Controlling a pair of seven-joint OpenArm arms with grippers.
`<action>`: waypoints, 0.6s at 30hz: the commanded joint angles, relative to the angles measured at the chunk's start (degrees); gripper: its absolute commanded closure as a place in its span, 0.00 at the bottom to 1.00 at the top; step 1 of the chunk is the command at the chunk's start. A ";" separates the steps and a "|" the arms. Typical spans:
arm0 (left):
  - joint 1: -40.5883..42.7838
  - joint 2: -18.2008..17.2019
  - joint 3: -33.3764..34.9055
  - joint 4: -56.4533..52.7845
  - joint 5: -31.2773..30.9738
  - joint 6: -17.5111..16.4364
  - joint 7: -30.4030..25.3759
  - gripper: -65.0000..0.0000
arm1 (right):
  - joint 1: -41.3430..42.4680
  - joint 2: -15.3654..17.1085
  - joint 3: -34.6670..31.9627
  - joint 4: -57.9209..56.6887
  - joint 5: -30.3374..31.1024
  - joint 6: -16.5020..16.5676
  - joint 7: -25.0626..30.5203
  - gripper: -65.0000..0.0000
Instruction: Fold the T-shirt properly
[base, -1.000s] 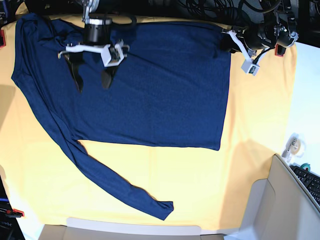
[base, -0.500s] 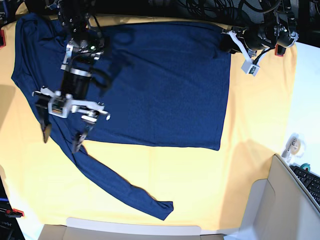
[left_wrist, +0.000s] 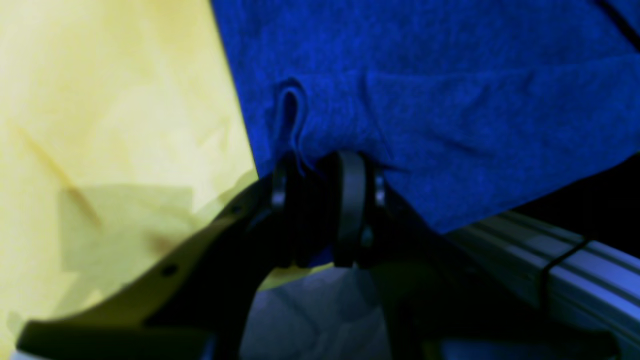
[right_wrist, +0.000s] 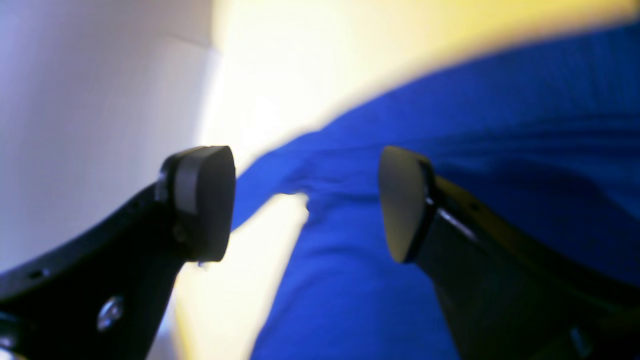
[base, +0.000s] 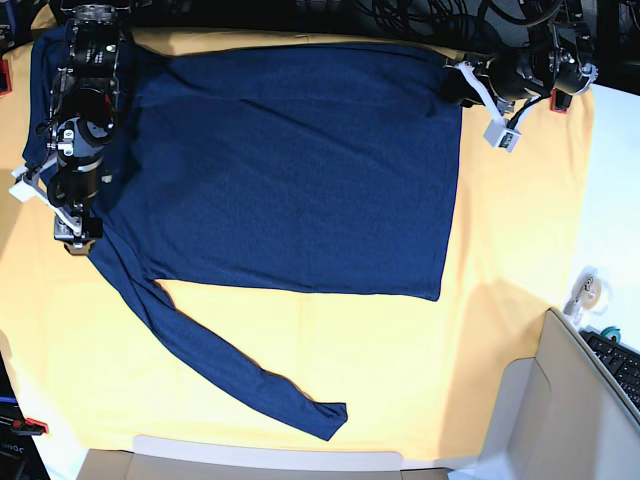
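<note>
Work surface covered by big yellow cloth (base: 480, 340). Large dark navy-blue long-sleeved T-shirt (base: 300, 170) spread flat on cloth, body smooth; one sleeve laid diagonally away from body, ending near cloth's near edge.

Left gripper (left_wrist: 320, 200) located at T-shirt's far corner, jaws pinched together on bunched fold of navy fabric at edge, yellow cloth seen just beside.

Right gripper (right_wrist: 305, 205) positioned at T-shirt's opposite side, above sleeve near shoulder; black pads (right_wrist: 205, 200) spread wide, nothing held between.
</note>
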 joint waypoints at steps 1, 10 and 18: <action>0.02 -0.54 -0.42 0.70 -0.66 -0.23 -0.41 0.81 | 0.82 2.74 0.74 -0.19 1.95 1.13 -0.59 0.33; -0.77 -0.89 -0.50 0.79 -0.66 -0.23 -0.41 0.81 | 4.95 11.71 3.82 -10.21 1.95 1.31 -34.26 0.33; -2.53 -4.59 1.87 0.88 -0.66 -0.23 -0.41 0.81 | 3.46 15.58 4.35 -6.70 1.95 1.31 -35.14 0.33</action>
